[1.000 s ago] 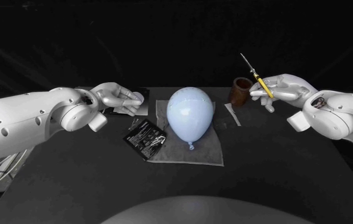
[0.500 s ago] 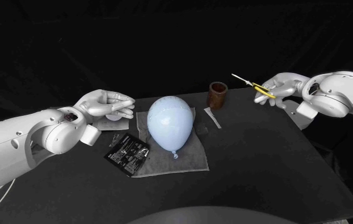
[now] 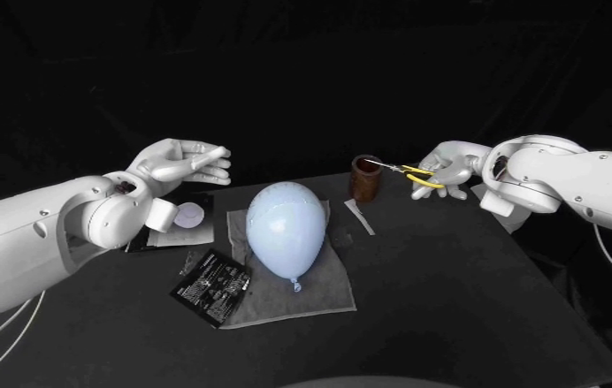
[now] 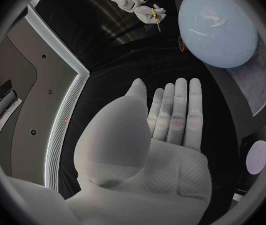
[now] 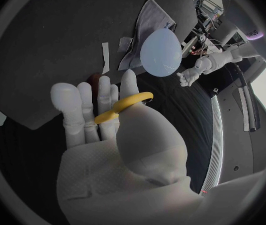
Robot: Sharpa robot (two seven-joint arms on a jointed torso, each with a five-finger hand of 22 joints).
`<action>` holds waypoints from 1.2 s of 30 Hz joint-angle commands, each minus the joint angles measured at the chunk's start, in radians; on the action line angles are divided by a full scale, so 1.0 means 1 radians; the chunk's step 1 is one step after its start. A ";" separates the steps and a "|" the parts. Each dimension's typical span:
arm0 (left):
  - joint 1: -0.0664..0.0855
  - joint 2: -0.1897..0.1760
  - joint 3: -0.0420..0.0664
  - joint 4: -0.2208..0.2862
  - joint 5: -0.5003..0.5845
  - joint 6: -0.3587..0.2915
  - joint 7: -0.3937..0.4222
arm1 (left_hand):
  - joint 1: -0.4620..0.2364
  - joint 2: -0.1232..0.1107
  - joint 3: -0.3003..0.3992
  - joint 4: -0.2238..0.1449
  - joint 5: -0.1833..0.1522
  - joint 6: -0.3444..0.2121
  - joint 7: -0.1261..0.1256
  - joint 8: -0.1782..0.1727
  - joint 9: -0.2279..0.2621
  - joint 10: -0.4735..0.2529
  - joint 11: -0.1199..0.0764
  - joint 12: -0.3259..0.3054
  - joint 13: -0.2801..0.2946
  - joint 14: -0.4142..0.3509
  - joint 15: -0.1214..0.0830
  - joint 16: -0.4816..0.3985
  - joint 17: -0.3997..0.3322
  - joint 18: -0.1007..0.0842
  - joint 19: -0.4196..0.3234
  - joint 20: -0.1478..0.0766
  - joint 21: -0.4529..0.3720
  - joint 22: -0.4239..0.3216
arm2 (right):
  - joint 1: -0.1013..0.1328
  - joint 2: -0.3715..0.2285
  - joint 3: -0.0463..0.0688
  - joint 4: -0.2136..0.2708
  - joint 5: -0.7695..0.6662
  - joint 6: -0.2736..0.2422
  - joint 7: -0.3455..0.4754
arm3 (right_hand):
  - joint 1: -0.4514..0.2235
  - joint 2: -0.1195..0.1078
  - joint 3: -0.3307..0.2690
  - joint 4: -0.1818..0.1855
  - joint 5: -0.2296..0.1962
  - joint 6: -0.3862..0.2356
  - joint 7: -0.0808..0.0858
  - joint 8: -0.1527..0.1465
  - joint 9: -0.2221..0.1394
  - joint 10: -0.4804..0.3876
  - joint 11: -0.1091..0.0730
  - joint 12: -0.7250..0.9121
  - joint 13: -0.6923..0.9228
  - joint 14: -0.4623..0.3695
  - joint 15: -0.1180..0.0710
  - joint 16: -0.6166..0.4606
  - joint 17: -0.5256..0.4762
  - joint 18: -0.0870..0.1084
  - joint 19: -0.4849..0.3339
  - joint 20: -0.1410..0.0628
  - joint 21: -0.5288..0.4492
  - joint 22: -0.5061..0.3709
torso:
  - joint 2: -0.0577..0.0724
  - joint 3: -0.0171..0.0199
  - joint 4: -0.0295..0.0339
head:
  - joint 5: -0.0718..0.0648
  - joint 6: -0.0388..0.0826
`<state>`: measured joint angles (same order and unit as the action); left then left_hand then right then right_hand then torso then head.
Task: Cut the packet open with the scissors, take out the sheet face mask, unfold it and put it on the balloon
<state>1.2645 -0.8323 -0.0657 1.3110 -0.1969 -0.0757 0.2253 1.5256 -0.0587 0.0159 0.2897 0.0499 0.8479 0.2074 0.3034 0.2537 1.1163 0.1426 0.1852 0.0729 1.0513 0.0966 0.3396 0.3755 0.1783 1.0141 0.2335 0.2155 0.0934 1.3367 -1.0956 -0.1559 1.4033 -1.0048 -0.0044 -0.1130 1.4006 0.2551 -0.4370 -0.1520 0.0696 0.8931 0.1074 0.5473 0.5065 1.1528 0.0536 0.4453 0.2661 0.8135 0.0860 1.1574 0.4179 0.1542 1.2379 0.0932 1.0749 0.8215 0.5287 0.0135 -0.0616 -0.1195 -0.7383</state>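
Head view: right hand [image 3: 447,165] grips the yellow-handled scissors [image 3: 409,172], blade tips at the rim of a brown cup [image 3: 367,180]. Left hand [image 3: 185,163] is raised off the table, fingers straight, holding nothing. Balloon [image 3: 286,227] lies on a grey cloth [image 3: 325,280]. Black packet [image 3: 212,275] lies flat, overlapping the cloth's edge on the left-arm side. A white strip [image 3: 360,218] lies between cup and cloth.

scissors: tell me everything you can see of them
The scissors are small, with yellow loop handles and thin silvery blades that look closed. The right hand holds them by the handles in the air, roughly level, with the tips pointing at the rim of the brown cup. Whether the tips touch the cup cannot be told.
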 commanded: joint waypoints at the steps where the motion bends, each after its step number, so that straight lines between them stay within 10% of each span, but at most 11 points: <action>1: 0.020 0.035 0.001 -0.042 -0.009 0.075 -0.015 | -0.013 0.000 -0.009 0.000 -0.001 -0.004 -0.006 -0.007 -0.002 0.008 -0.002 -0.011 -0.001 0.013 -0.002 -0.004 0.002 0.005 -0.012 0.008 -0.012 -0.007 | 0.002 0.007 0.001 -0.010 -0.024 -0.115 0.014 | 0.037 0.034 -0.028 -0.009 0.007 0.007 -0.002 -0.006 0.001 0.066 -0.017 -0.007 -0.001 0.107 -0.099 -0.006 0.002 -0.004 0.006 -0.001 0.002 -0.001 | 0.001 0.0005 -0.0002 | -0.013 0.018; 12: 0.076 0.182 0.013 -0.210 -0.052 0.145 -0.044 | -0.040 0.007 -0.051 0.001 -0.001 -0.030 0.008 -0.025 -0.006 -0.024 0.018 -0.085 -0.007 -0.041 0.021 -0.086 -0.016 0.007 0.056 -0.012 -0.006 -0.018 | 0.010 0.060 0.002 0.020 0.014 -0.174 0.004 | 0.032 0.035 -0.028 -0.008 0.008 0.007 0.000 -0.012 -0.001 0.066 -0.016 -0.014 -0.003 0.110 -0.099 -0.012 0.003 -0.004 0.007 -0.003 -0.002 -0.005 | 0.002 0.0033 -0.0098 | -0.026 0.056; 16: 0.096 0.229 0.019 -0.273 -0.166 0.193 -0.074 | -0.161 0.025 -0.094 0.000 -0.001 -0.078 0.025 -0.047 -0.013 -0.079 0.040 -0.119 -0.007 -0.096 0.048 -0.139 -0.034 -0.028 -0.135 0.051 -0.128 -0.032 | 0.027 0.106 0.002 0.001 -0.008 -0.146 -0.020 | 0.020 0.032 -0.029 -0.005 -0.002 0.005 0.003 -0.020 -0.001 0.067 -0.013 -0.024 -0.005 0.112 -0.097 -0.020 0.005 -0.004 0.006 -0.002 -0.008 -0.012 | 0.002 0.0020 -0.0083 | -0.029 0.070; 22: 0.135 0.296 0.022 -0.369 -0.276 0.227 -0.096 | -0.203 0.023 -0.109 0.005 -0.002 -0.078 0.027 -0.043 -0.011 -0.079 0.043 -0.116 -0.005 -0.128 0.057 -0.174 -0.052 -0.030 -0.176 0.058 -0.148 -0.029 | 0.042 0.180 0.002 -0.051 -0.114 -0.100 -0.043 | 0.013 0.028 -0.030 -0.004 -0.009 0.005 0.004 -0.024 -0.001 0.067 -0.011 -0.030 -0.006 0.113 -0.096 -0.025 0.006 -0.004 0.007 -0.001 -0.010 -0.013 | 0.003 0.0019 -0.0044 | -0.032 0.097; 36: 0.176 0.447 0.024 -0.557 -0.328 0.210 -0.099 | -0.268 -0.002 -0.112 0.007 -0.002 -0.096 0.057 -0.050 -0.014 -0.131 0.068 -0.122 -0.008 -0.177 0.082 -0.227 -0.081 -0.076 -0.322 0.058 -0.154 -0.033 | 0.079 0.357 0.003 -0.163 -0.521 -0.212 -0.105 | 0.001 0.020 -0.028 -0.004 -0.020 0.020 -0.002 -0.028 0.003 0.086 -0.017 -0.038 -0.006 0.128 -0.100 -0.034 0.012 -0.009 0.027 -0.006 0.004 0.013 | 0.004 0.0066 -0.0105 | 0.019 0.141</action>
<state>1.4352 -0.3925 -0.0429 0.7650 -0.4948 0.1314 0.1228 1.2706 -0.0585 -0.0965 0.2966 0.0499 0.7605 0.1987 0.2589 0.2419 0.9946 0.2091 0.0696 0.0665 0.8829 0.1786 0.1186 0.2968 0.1153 0.6988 0.2920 0.0616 0.0600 1.4122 -0.7513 -0.1544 1.2520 -1.3394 -0.1569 -0.1770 1.3948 0.2610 -0.4344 -0.1546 0.0536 0.9078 0.1069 0.5239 0.5081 1.1579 0.0520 0.4113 0.2612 0.8294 0.0907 1.1261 0.4285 0.1457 1.2576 0.0878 1.0744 0.8332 0.5330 0.0178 -0.0723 -0.1091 -0.6009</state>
